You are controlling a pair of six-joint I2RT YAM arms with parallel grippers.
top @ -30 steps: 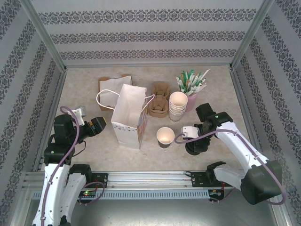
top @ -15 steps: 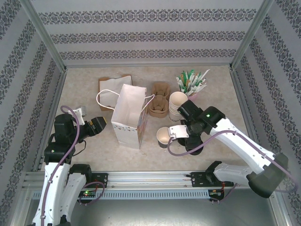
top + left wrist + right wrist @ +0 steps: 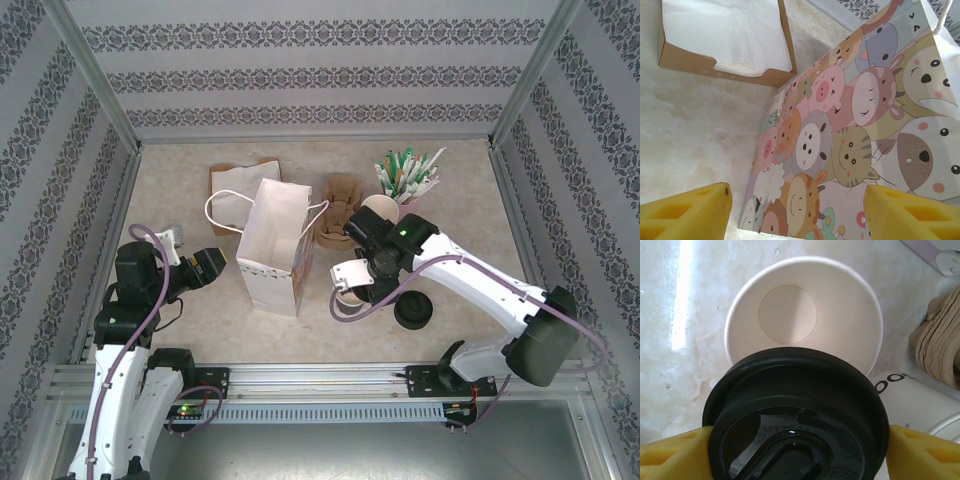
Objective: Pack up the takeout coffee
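Now the right jaws, gripping a black lid [image 3: 795, 410], have come over the cup [image 3: 800, 315] to cap it; left jaws open.

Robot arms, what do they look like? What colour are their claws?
The left arm and right arm are white tubes with black joints. Each carries a looping purple cable and a small green light. The left claw and right claw have blocky yellow fingers.

Cartoon-animal paper bag [image 3: 850, 135] near napkin box [image 3: 690, 62]; gripper [image 3: 797, 213] fingers spread apart.
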